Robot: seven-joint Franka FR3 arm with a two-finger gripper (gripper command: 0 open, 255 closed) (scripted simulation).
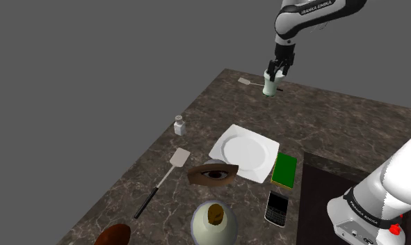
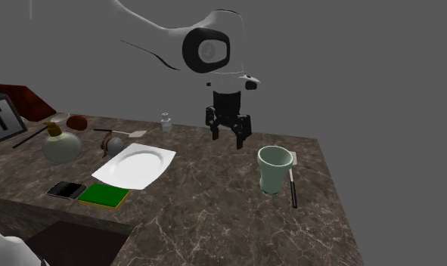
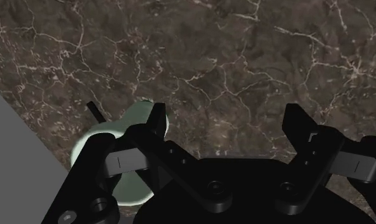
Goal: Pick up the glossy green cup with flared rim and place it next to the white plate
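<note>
Pale green cup [image 2: 274, 169] stands upright on the counter [image 2: 214, 204], flared rim upward.

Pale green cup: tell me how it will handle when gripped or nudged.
The pale green cup stands upright and narrows toward its base, so a push near the rim would probably tip it. Its smooth sheen suggests it may slip in the gripper. Hollow and seemingly empty, likely light.

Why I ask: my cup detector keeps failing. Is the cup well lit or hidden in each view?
Shoulder view: dim, the cup is a small pale spot at the far corner of the table. Second exterior view: evenly lit, no glare. Wrist view: partly covered by a black finger of the open pincer.
</note>
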